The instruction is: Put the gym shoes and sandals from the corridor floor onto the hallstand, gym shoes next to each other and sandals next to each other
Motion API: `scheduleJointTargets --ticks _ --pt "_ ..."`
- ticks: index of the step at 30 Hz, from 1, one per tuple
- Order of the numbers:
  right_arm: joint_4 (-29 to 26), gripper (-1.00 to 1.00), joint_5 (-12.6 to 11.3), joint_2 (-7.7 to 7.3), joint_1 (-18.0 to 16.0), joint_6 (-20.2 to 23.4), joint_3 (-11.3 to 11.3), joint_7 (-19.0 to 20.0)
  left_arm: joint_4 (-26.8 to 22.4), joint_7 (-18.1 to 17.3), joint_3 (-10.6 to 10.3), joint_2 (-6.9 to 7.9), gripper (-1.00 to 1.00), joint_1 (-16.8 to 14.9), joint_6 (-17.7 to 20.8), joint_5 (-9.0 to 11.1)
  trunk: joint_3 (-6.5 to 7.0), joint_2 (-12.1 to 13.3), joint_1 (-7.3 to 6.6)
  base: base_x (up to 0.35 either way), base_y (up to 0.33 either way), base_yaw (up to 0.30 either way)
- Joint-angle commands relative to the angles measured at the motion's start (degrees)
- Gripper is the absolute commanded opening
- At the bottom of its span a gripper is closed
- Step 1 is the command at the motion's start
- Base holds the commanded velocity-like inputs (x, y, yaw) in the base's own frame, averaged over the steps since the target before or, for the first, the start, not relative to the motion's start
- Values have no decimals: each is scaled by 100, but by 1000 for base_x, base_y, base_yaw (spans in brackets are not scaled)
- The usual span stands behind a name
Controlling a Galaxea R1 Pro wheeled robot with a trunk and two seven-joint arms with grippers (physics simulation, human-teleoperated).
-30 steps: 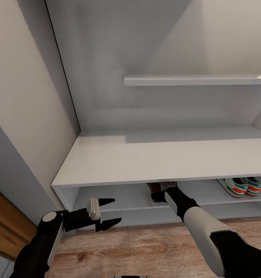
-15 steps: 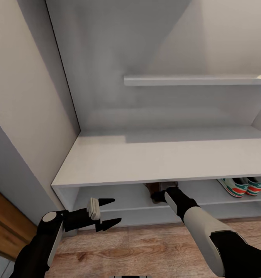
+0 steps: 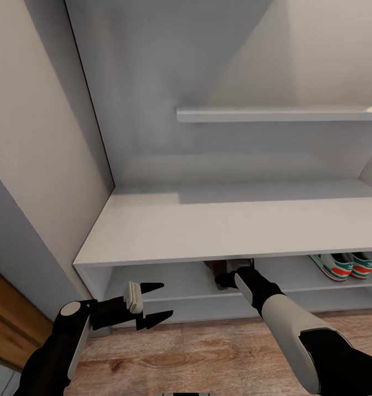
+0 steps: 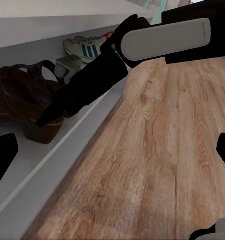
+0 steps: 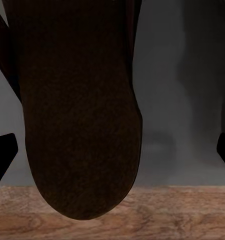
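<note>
Nothing has visibly moved since the earlier frames: both arms and the shoes sit as they did. The hallstand (image 3: pixel 230 225) spreads wide ahead of both grippers, its pale top bare and its upper shelf slot open toward them. The corridor floor (image 3: pixel 208 357) runs beneath both arms. The right gripper (image 3: pixel 225 279) reaches into the slot, where a dark brown sandal (image 4: pixel 22 97) stands on the shelf; in the right wrist view its dark sole (image 5: pixel 77 110) lies between the widely spread jaws, which grip nothing. The gym shoes (image 3: pixel 343 265) sit side by side on the same shelf, well apart from the right jaws on their outer side. The left gripper (image 3: pixel 156 302) hovers before the rack's front edge, jaws open and empty.
</note>
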Motion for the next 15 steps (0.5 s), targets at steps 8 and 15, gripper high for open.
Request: scheduleJointTargets --ticks 8,15 --pt "-11 100 -50 -5 -2 29 48 -14 -7 -36 10 -3 100 -3 60 -26 -5 -2 -1 -3 0 0" --pt "-10 100 -50 -5 -2 29 48 -14 -7 -38 8 -2 100 -3 60 -24 -5 -2 -1 -197 0 0"
